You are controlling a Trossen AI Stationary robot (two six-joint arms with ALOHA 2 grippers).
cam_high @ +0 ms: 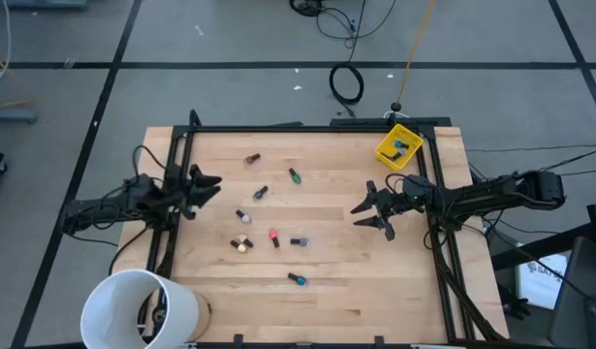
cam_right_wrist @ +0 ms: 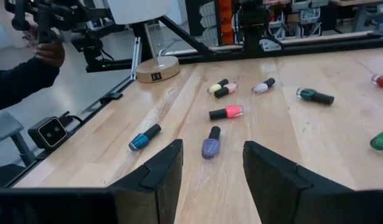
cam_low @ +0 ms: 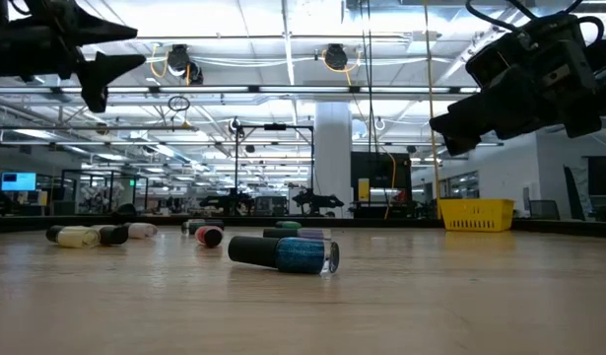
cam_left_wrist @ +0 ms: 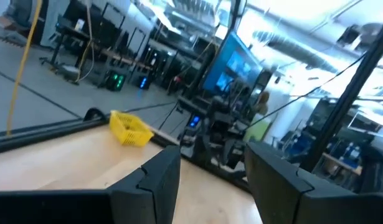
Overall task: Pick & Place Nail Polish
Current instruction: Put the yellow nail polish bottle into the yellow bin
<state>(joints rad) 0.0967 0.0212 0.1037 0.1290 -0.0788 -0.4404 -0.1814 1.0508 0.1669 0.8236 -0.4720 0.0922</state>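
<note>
Several nail polish bottles lie on their sides on the wooden table [cam_high: 375, 281]: a green one [cam_high: 294, 175], a red one [cam_high: 274, 237], a purple one [cam_high: 298, 241] and a blue one [cam_high: 297, 279] nearest the front edge, which is large in the low view [cam_low: 288, 253]. My left gripper [cam_high: 208, 194] hovers open at the table's left edge, above the surface, with nothing between its fingers [cam_left_wrist: 213, 165]. My right gripper [cam_high: 368, 215] hovers open at the right side, pointing toward the bottles. The purple bottle [cam_right_wrist: 210, 143] lies just ahead of its fingers [cam_right_wrist: 213, 155].
A yellow bin [cam_high: 398, 146] holding a few small items stands at the far right corner. A large white bucket [cam_high: 138, 308] stands off the near left corner. A black frame [cam_high: 307, 127] runs along the table's edges. A person's sleeve and hand [cam_right_wrist: 29, 68] show beyond the table.
</note>
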